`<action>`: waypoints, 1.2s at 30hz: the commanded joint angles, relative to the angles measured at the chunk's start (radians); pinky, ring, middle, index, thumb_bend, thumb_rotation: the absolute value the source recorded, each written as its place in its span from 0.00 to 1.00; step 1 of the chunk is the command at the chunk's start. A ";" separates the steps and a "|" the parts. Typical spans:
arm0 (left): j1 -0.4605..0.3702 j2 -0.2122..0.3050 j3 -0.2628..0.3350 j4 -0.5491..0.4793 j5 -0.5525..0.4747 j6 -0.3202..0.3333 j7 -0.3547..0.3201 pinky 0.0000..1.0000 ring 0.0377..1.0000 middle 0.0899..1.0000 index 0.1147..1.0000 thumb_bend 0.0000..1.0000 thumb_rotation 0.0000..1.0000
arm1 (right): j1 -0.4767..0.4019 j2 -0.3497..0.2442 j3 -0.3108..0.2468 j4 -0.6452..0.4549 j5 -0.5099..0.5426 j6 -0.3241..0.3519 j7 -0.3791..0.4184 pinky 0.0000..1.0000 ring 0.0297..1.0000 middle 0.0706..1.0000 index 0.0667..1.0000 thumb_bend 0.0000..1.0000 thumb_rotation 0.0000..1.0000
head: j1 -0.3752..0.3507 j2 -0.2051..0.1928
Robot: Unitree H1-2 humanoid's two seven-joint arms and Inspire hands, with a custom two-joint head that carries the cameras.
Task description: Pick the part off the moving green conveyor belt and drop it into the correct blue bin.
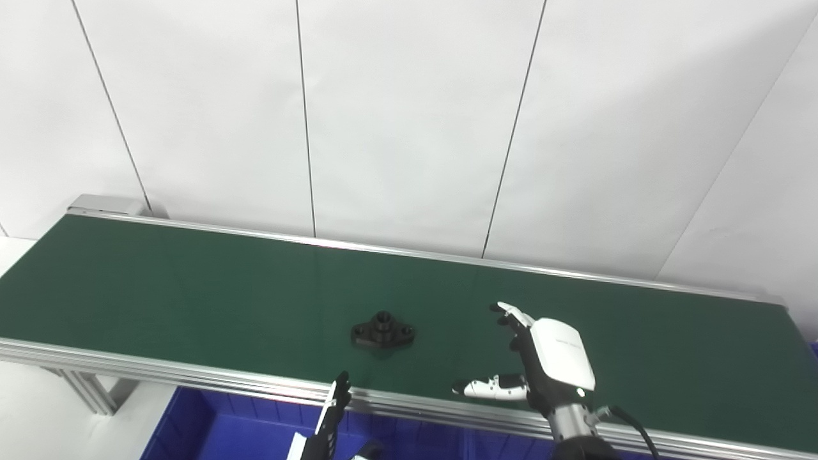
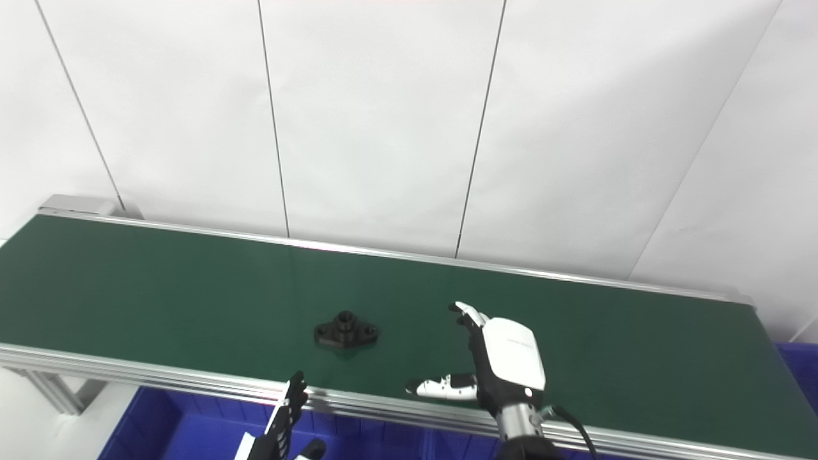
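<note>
Right robot hand [image 1: 555,358] open beside black part [image 1: 383,333]; logo unreadable

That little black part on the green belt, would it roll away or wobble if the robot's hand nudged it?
Probably not: the black part lies flat on broad side lugs, so it should slide along the conveyor belt rather than roll. It looks rigid and solid, likely heavy for its size. Its raised centre hub offers a grip.
</note>
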 commanded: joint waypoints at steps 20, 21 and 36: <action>0.007 -0.016 -0.020 -0.066 -0.001 0.023 -0.012 1.00 0.98 1.00 1.00 0.66 0.80 | -0.214 -0.046 0.136 0.143 -0.030 0.127 0.078 0.46 0.59 0.72 0.81 0.99 0.59 | -0.016 0.006; 0.008 -0.016 -0.021 -0.069 -0.003 0.027 -0.014 1.00 0.98 1.00 1.00 0.66 0.80 | -0.220 -0.048 0.140 0.154 -0.029 0.128 0.076 0.46 0.58 0.72 0.80 0.99 0.59 | -0.015 0.007; 0.026 -0.017 -0.040 -0.104 0.011 0.052 -0.014 1.00 0.97 0.99 0.99 0.66 0.80 | -0.278 -0.059 0.176 0.282 -0.006 0.173 0.104 0.42 0.55 0.74 0.84 0.97 0.62 | 0.015 0.021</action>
